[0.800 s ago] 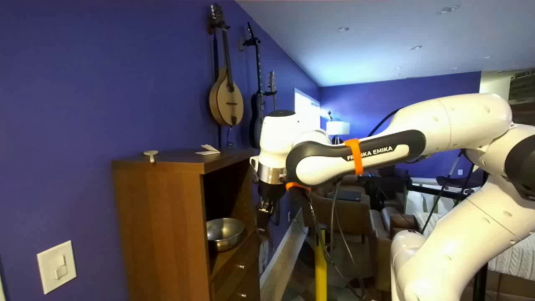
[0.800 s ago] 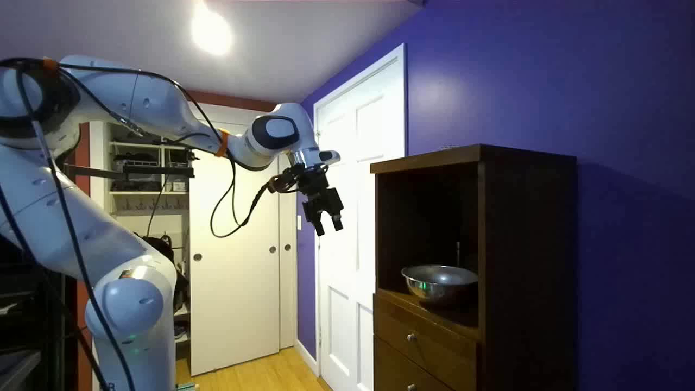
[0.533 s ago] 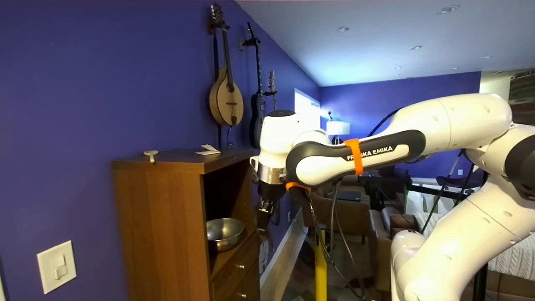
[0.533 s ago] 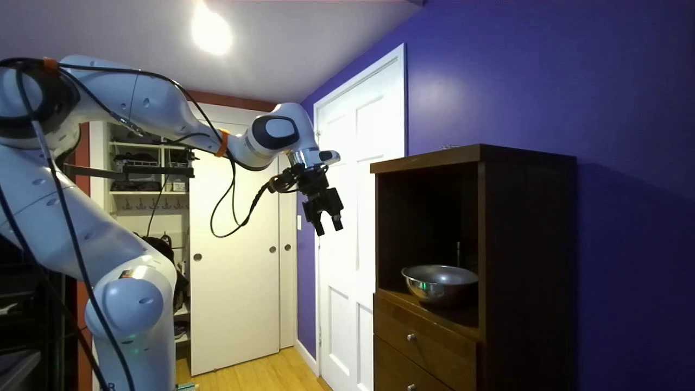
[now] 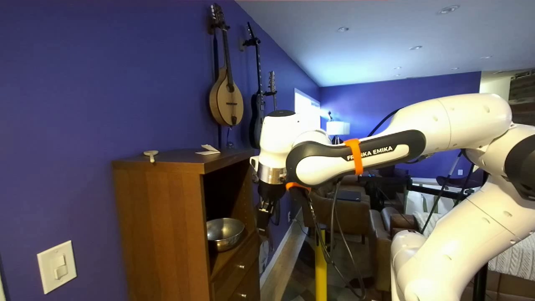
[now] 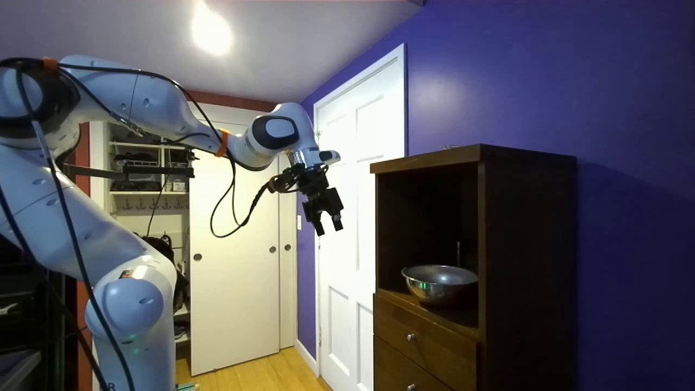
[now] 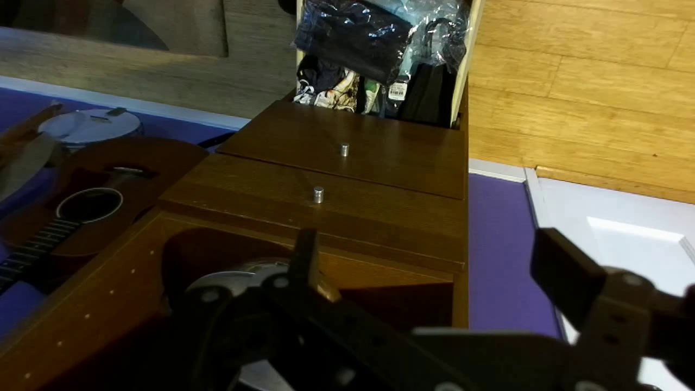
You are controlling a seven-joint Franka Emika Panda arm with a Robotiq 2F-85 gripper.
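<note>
My gripper is black, open and empty, with its fingers pointing down. It hangs in the air in front of a brown wooden cabinet, above the height of the bowl. A shiny metal bowl stands upright in the cabinet's open compartment; it also shows in an exterior view. In the wrist view the two fingers stand wide apart with nothing between them. They hide much of the bowl there. Two shut drawers with metal knobs lie below the compartment.
A lower drawer stands pulled out, holding plastic-wrapped packages and cloth. A white hook-like item and a folded paper lie on the cabinet top. A guitar stands beside the cabinet. A white door is behind the gripper.
</note>
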